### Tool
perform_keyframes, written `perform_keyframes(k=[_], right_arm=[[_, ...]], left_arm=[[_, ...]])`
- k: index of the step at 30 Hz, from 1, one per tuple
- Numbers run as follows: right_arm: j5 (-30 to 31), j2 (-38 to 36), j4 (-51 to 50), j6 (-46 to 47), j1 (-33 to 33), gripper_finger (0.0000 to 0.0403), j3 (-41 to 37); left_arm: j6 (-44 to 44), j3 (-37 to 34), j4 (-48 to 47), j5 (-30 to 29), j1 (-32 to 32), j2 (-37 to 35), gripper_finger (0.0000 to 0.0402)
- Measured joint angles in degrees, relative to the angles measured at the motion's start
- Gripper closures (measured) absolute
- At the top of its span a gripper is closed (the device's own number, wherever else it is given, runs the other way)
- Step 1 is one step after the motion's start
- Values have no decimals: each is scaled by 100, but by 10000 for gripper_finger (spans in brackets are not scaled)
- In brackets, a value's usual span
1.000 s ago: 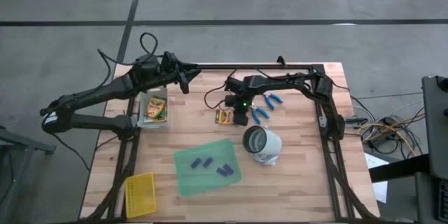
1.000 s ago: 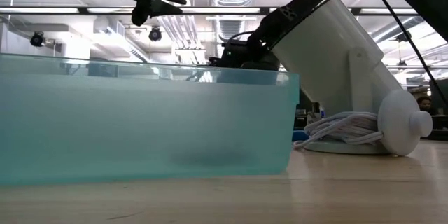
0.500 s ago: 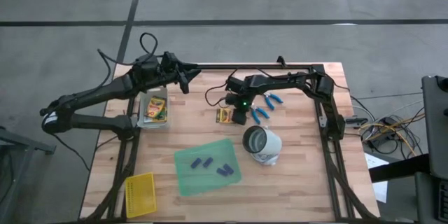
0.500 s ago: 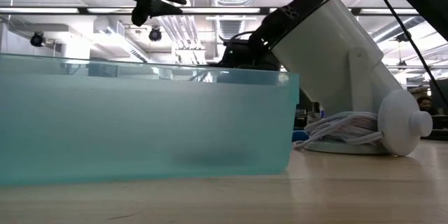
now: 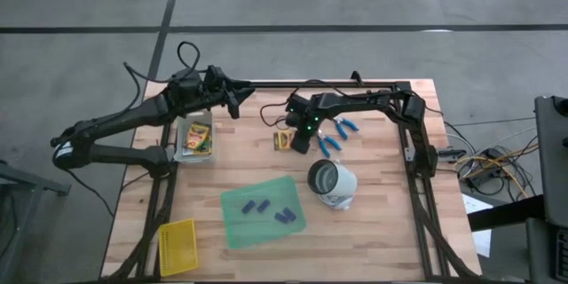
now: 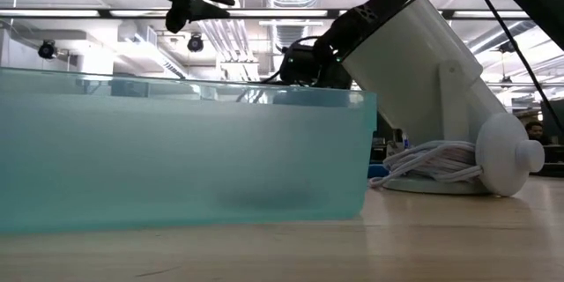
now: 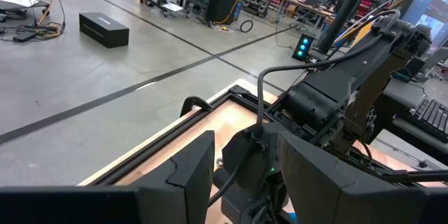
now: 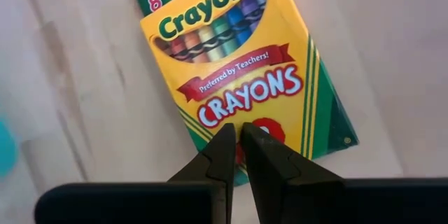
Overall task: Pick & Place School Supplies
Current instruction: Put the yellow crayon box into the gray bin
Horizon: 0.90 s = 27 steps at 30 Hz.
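right wrist view has the right gripper [image 8: 238,140] pinched nearly shut right over a yellow-and-green crayon box [image 8: 245,70] lying flat on the wooden table [image 8: 392,35], fingertips at its lower edge, can't tell if they actually grip it. from above that box [image 5: 283,140] sits mid-table beside the blue-handled tools [image 5: 337,133]. the left gripper [image 5: 232,99] hangs open and empty near the clear bin [image 5: 180,133] holding more crayon boxes [image 5: 198,139].

Yellow-and-green crayon box [image 8: 245,77], red banner, white lettering, pale wooden table [image 8: 392,42]
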Motion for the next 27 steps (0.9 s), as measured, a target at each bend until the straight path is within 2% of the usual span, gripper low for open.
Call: perform_keyframes(k=[8,11,19,23,27], right_arm=[[241,-8,154,-7,-26,372,-8],[233,-79,319,-315,-31,372,-15],[196,-643,567,-782,-67,372,-22],[114,-973,580,-919,-68,372,-22],[9,-1266,613,-934,-105,372,-18]], left_arm=[[2,0,-2,0,0,0,239],[2,0,0,0,0,0,239],[-144,0,-4,0,0,0,239],[-517,1,-49,-11,0,0,239],[-1288,2,-490,-243,0,2,239]])
